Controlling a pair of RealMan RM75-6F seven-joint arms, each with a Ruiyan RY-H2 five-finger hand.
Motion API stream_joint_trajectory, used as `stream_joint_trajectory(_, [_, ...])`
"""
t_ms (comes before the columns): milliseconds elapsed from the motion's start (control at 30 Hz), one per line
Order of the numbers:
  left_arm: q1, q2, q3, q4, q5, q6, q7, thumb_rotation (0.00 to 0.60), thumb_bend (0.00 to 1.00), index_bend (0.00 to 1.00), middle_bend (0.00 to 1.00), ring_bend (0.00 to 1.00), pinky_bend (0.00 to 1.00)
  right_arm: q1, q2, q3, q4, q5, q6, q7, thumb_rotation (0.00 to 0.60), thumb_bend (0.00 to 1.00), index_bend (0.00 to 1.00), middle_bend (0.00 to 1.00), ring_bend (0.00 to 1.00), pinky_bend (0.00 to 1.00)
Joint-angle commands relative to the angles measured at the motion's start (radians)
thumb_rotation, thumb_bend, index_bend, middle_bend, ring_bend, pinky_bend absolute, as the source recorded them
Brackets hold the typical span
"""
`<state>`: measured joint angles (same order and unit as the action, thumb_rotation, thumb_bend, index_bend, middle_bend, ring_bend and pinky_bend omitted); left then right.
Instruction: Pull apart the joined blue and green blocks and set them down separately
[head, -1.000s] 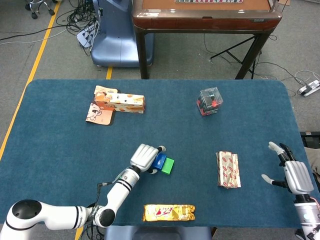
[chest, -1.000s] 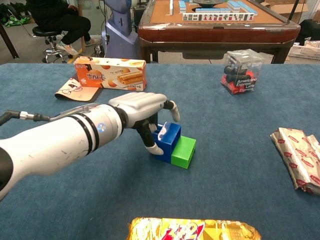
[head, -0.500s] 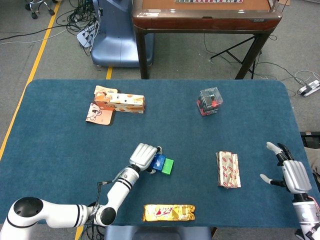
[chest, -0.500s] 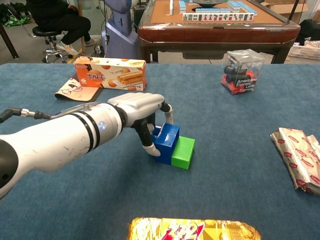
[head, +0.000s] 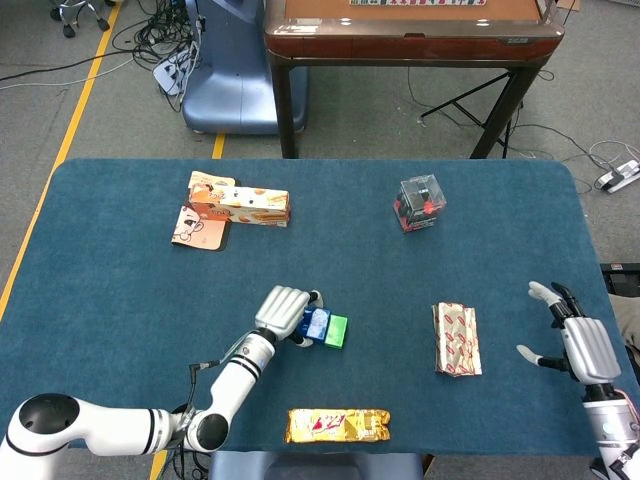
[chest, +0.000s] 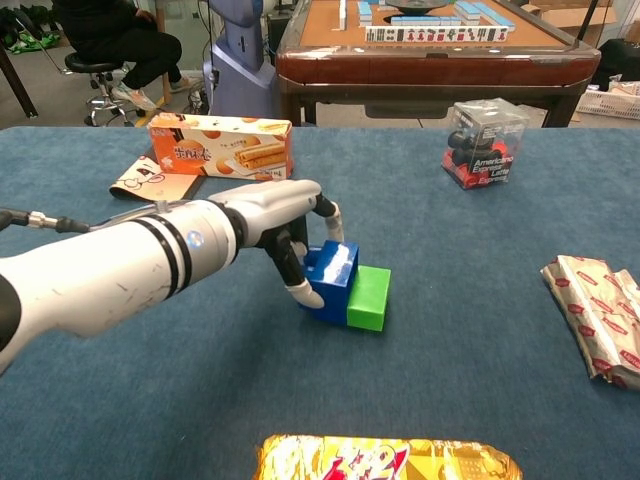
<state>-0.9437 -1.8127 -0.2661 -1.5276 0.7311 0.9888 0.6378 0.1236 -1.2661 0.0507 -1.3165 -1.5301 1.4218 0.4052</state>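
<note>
The blue block (head: 315, 324) and the green block (head: 337, 331) sit joined side by side on the blue tablecloth, green on the right. In the chest view the blue block (chest: 330, 277) stands taller than the green block (chest: 368, 298) and its top catches a glare. My left hand (chest: 280, 215) wraps over the blue block from the left, thumb low at its front and a finger (chest: 331, 214) hooked over its back. From the head view the left hand (head: 282, 312) covers the blue block's left side. My right hand (head: 577, 343) hovers open at the table's right edge, holding nothing.
An orange snack box (head: 240, 203) lies at the back left on a flat card. A clear case with red and black contents (head: 420, 202) stands at the back right. A red-and-white packet (head: 456, 338) lies right of the blocks, a gold packet (head: 337, 425) near the front edge.
My left hand has closed further around the blue block and drawn slightly left, and the joined pair has shifted a little with it. The right hand has barely drifted.
</note>
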Motion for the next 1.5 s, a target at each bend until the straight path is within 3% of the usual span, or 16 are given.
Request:
stream_joint_trajectory(33, [0.010, 0.010, -0.003, -0.012, -0.004, 0.009, -0.020, 0.600, 0.00, 0.64, 1.00, 0.94, 1.00, 0.007, 0.006, 0.003, -0.012, -0.006, 0.000, -0.001, 0.600, 0.00, 0.16, 0.25, 0.29, 0.49])
stream_joint_trajectory(233, [0.048, 0.017, -0.022, -0.029, 0.011, 0.057, -0.107, 0.600, 0.00, 0.66, 1.00, 0.94, 1.00, 0.039, 0.023, 0.030, -0.074, -0.017, 0.002, -0.021, 0.600, 0.00, 0.19, 0.32, 0.36, 0.52])
stream_joint_trajectory(367, [0.073, 0.009, -0.043, -0.045, 0.007, 0.105, -0.150, 0.600, 0.00, 0.67, 1.00, 0.94, 1.00, 0.068, 0.034, 0.054, -0.142, -0.022, -0.005, -0.037, 0.600, 0.00, 0.24, 0.53, 0.64, 0.84])
stream_joint_trajectory(500, [0.088, 0.015, -0.076, -0.096, -0.021, 0.149, -0.163, 0.600, 0.00, 0.67, 1.00, 0.94, 1.00, 0.112, 0.064, 0.074, -0.230, -0.011, -0.059, -0.059, 0.600, 0.00, 0.25, 0.76, 0.88, 0.97])
stream_joint_trajectory(600, [0.095, 0.018, -0.095, -0.131, -0.028, 0.192, -0.159, 0.600, 0.00, 0.67, 1.00, 0.95, 1.00, 0.152, 0.086, 0.095, -0.303, 0.018, -0.119, -0.094, 0.600, 0.00, 0.25, 0.89, 0.99, 1.00])
stream_joint_trajectory(733, [0.105, 0.020, -0.124, -0.170, -0.048, 0.236, -0.164, 0.600, 0.00, 0.68, 1.00, 0.95, 1.00, 0.216, 0.112, 0.131, -0.391, 0.088, -0.222, -0.147, 0.600, 0.00, 0.26, 0.99, 1.00, 1.00])
stream_joint_trajectory(1000, [0.138, 0.057, -0.198, -0.268, -0.130, 0.225, -0.255, 0.600, 0.00, 0.68, 1.00, 0.96, 1.00, 0.361, 0.124, 0.216, -0.515, 0.297, -0.416, -0.291, 0.600, 0.00, 0.26, 1.00, 1.00, 1.00])
stream_joint_trajectory(1233, [0.134, 0.065, -0.204, -0.284, -0.128, 0.268, -0.246, 0.600, 0.00, 0.69, 1.00, 0.96, 1.00, 0.478, 0.118, 0.274, -0.571, 0.479, -0.546, -0.328, 0.600, 0.00, 0.19, 1.00, 1.00, 1.00])
stream_joint_trajectory(1500, [0.125, 0.043, -0.191, -0.259, -0.089, 0.316, -0.237, 0.600, 0.00, 0.69, 1.00, 0.96, 1.00, 0.575, 0.098, 0.298, -0.583, 0.628, -0.656, -0.308, 0.600, 0.00, 0.13, 1.00, 1.00, 1.00])
